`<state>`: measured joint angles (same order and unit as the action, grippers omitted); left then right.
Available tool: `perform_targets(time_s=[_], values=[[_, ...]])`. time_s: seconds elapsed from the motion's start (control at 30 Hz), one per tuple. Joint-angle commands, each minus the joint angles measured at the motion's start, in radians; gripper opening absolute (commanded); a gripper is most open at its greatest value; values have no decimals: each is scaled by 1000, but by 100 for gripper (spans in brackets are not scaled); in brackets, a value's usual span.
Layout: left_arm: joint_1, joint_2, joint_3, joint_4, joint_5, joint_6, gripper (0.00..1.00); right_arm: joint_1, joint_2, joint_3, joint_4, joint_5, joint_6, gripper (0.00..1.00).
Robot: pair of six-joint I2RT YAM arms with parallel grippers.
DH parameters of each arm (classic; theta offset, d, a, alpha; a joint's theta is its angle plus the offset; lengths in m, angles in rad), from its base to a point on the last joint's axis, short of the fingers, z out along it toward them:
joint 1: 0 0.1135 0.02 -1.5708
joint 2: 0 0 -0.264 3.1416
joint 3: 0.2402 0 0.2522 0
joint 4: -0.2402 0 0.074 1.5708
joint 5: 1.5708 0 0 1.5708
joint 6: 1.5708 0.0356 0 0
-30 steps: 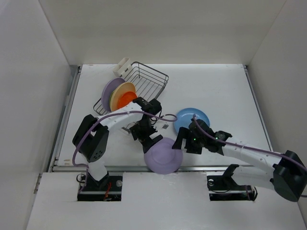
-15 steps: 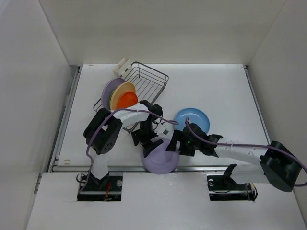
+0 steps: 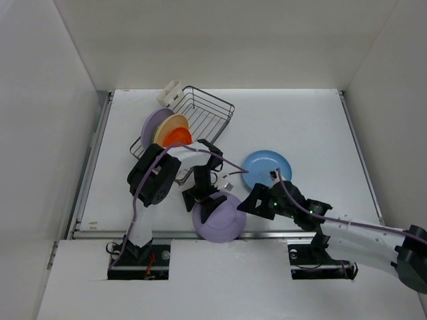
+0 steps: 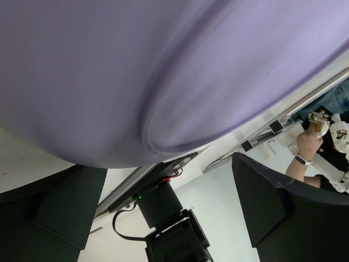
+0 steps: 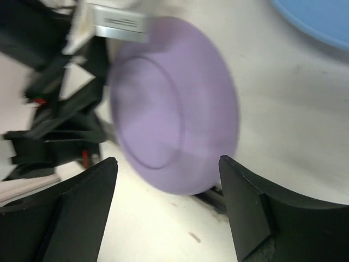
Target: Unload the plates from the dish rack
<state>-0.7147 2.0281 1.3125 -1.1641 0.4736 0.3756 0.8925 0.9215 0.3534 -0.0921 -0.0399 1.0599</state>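
Gaping wide on either side of the tilted lavender plate: left gripper, right gripper, neither visibly clamping it.

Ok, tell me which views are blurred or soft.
Right wrist: the lavender plate is smeared, while the camera's own fingers are crisp. Left wrist: the plate fills much of the upper frame, too close, soft-edged. Top external: sharp, evenly lit.
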Motion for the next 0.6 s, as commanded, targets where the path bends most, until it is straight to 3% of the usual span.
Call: perform_targets(time_s=[0.0, 0.1, 0.2, 0.37, 0.5, 0.57], values=[[6, 24, 24, 40, 45, 63, 98, 10, -82, -4, 54, 11, 9, 80], [6, -18, 24, 29, 28, 63, 97, 10, -105, 32, -156, 23, 75, 80], [6, -29, -2, 70, -4, 36, 97, 37, -164, -34, -253, 32, 211, 82], [6, -20, 7, 61, 22, 14, 97, 117, -214, -85, -164, 18, 299, 86], [6, 0, -2, 49, 11, 23, 97, 167, -147, -85, -77, 31, 330, 91], [6, 9, -2, 49, 11, 23, 97, 204, -64, -97, 55, 41, 368, 93]])
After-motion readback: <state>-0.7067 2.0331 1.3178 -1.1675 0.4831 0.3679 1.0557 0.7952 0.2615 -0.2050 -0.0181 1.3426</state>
